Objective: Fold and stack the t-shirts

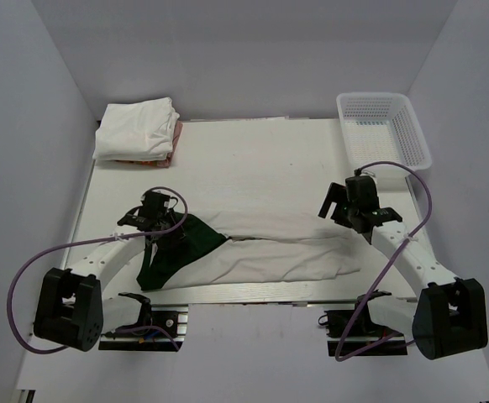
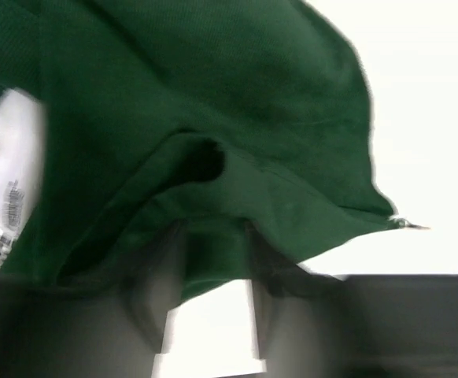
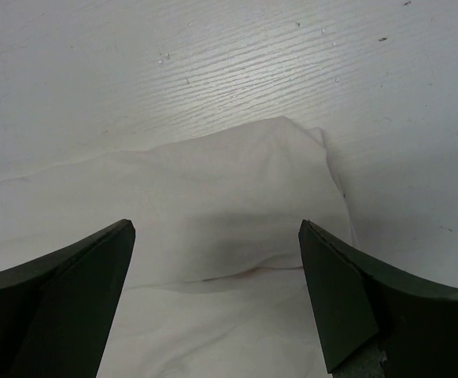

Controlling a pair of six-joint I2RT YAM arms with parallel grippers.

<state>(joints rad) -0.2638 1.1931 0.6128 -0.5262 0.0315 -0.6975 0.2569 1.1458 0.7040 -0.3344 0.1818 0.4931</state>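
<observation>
Green sleeve (image 2: 213,118), draped between left jaws

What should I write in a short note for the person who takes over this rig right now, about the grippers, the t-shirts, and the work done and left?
Left gripper: at the dark green sleeve, cloth between the fingers, grip unconfirmed.
Right gripper: open, over the right end of the cream t-shirt, holding nothing.
Done: folded stack at far left corner, white on top.
Left: fold this t-shirt, add it to the stack.
</observation>
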